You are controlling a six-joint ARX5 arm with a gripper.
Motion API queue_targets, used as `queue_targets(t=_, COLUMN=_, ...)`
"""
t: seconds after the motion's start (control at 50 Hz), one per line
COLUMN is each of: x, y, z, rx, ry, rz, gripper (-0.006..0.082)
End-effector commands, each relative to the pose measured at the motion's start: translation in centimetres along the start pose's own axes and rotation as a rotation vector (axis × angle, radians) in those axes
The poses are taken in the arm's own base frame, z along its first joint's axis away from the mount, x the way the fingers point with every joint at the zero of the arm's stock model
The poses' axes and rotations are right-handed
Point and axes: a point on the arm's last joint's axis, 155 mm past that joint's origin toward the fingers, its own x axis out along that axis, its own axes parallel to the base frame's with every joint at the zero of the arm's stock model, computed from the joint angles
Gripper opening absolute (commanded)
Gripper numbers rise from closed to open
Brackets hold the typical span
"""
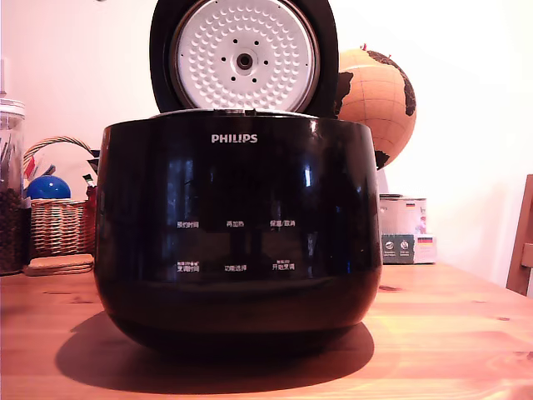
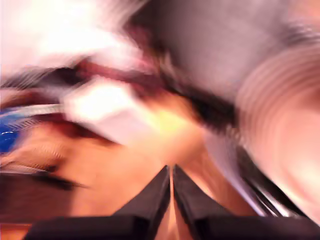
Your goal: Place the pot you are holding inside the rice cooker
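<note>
**Cooker open, pot unseen**

From the exterior view's left: basket (image 1: 57,218), then the rice cooker (image 1: 237,225), lid up to receive, globe (image 1: 376,93) behind. My gripper (image 2: 171,175) is pinched closed, apparently empty; I can't find the pot.

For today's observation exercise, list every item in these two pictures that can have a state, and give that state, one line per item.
Rice cooker: upright on the table, lid open.
Lid: raised, dimpled inner plate facing the camera.
Pot: not visible in either view.
Gripper: fingers together, nothing seen between them; wrist view blurred.
Jar: upright, lid on.
Basket: upright, holding a blue ball.
Globe: upright behind the cooker.
</note>
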Motion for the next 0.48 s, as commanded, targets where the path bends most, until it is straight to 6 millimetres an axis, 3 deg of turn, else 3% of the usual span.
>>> queue_targets(t=0.0, x=0.4, y=2.4, z=0.5, rx=-0.097, ry=-0.036, rz=0.055, gripper=-0.0023)
queue_targets(t=0.1, x=0.5, y=5.6, z=1.5, rx=-0.178, ry=-0.100, rz=0.129, gripper=-0.0023)
queue_targets(t=0.2, x=0.3, y=7.7, z=1.2, rx=-0.243, ry=-0.114, rz=0.174, gripper=-0.0023)
queue_targets(t=0.46, x=0.2, y=8.7, z=0.7, rx=-0.257, ry=-0.106, rz=0.196, gripper=-0.0023)
